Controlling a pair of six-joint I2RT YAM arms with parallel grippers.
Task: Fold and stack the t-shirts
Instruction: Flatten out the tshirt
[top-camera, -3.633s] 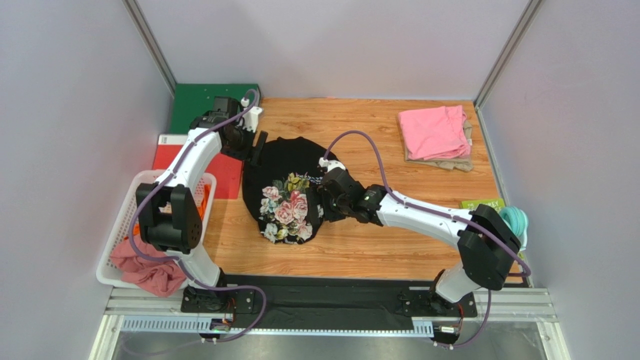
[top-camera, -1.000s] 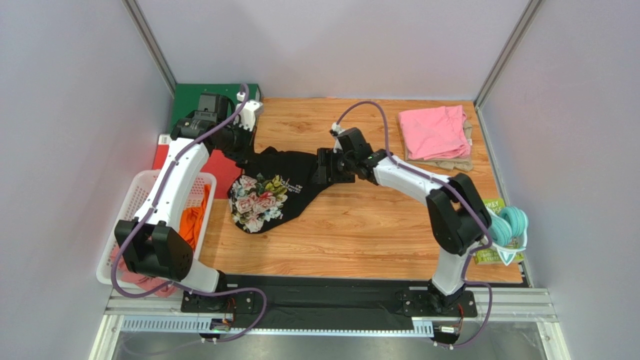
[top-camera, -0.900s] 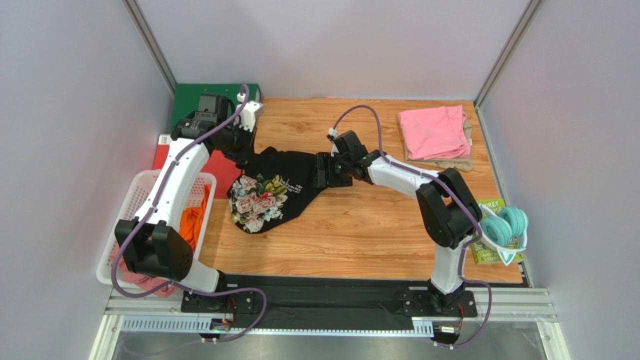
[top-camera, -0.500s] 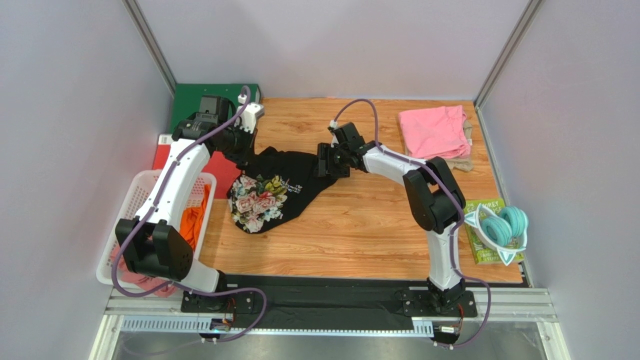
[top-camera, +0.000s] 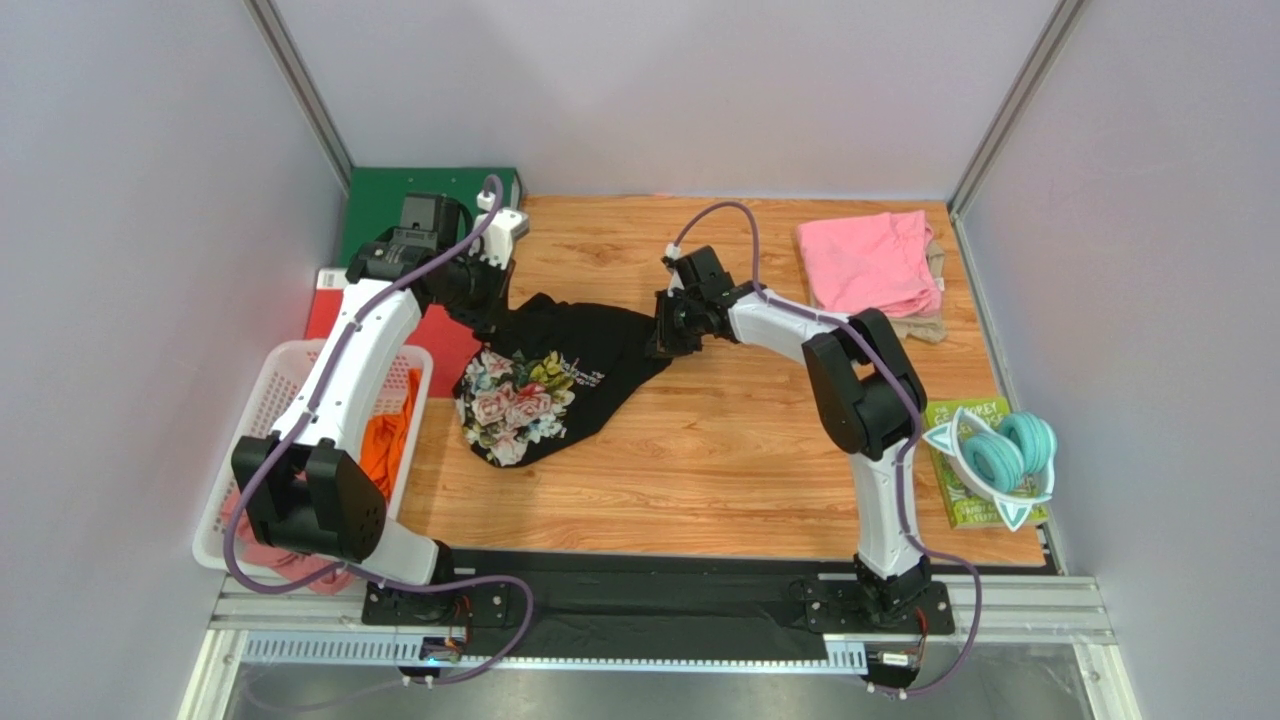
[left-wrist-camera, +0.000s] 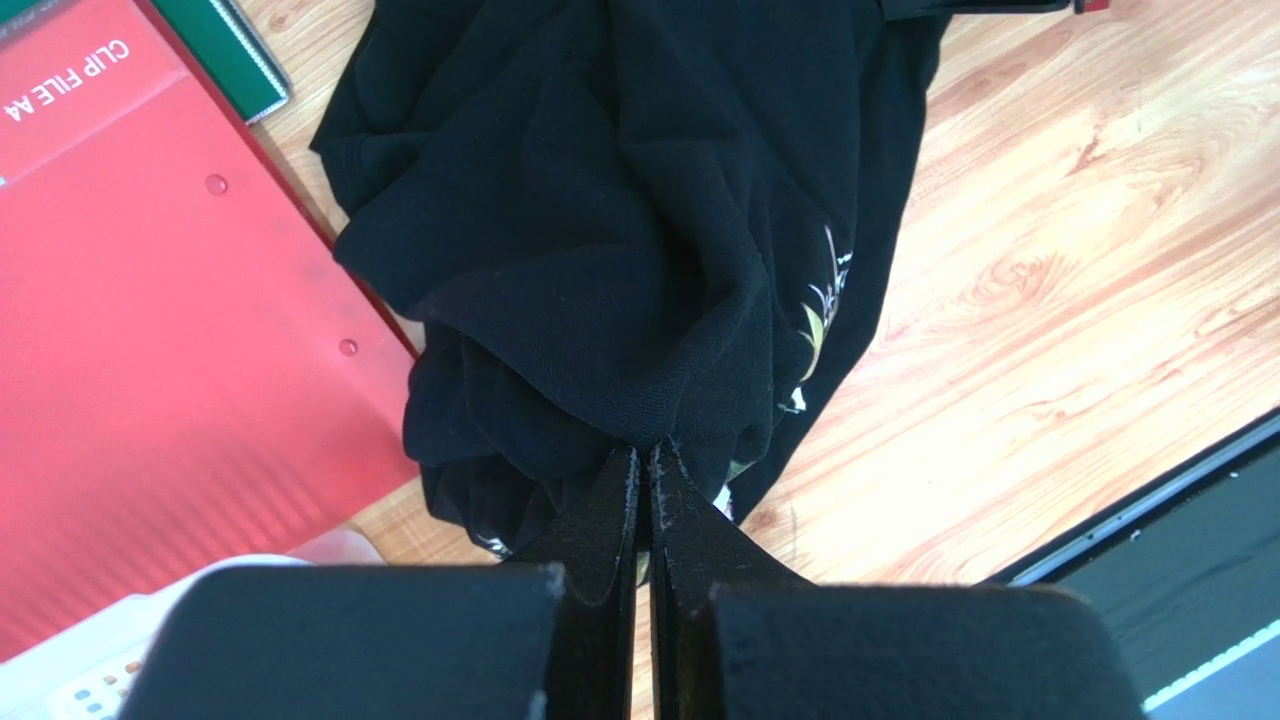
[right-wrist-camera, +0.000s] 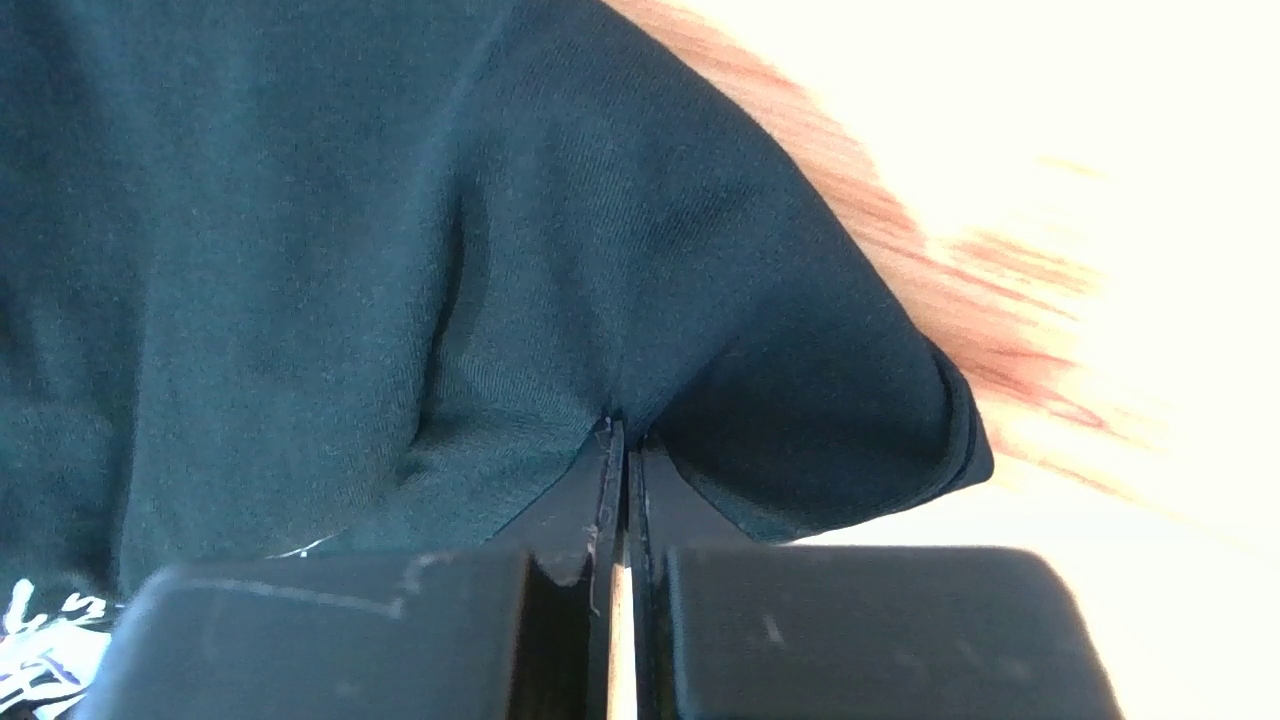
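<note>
The black t-shirt (top-camera: 559, 368) with its rose print lies bunched at the table's middle left, stretched between both grippers. My left gripper (top-camera: 490, 305) is shut on its back-left bunch; the left wrist view shows the black cloth (left-wrist-camera: 631, 225) pinched at the left gripper's (left-wrist-camera: 651, 450) tips. My right gripper (top-camera: 663, 335) is shut on its right edge, where a fold of black cloth (right-wrist-camera: 451, 270) enters the right gripper's (right-wrist-camera: 619, 435) closed jaws. A folded pink shirt (top-camera: 864, 263) lies on a beige one (top-camera: 929, 324) at the back right. An orange shirt (top-camera: 394, 428) lies in the basket.
A white basket (top-camera: 286, 360) stands at the left edge beside the left arm. A green binder (top-camera: 428, 188) and a red binder (left-wrist-camera: 166, 300) lie at the back left. A pair of teal cat-ear headphones (top-camera: 1007, 450) sits on a green packet (top-camera: 962, 513) at the right edge.
My right gripper has gone from open to shut on the black shirt's right edge, its forearm swinging toward the back. The left gripper has also gone from open to shut on the shirt, and has risen.
</note>
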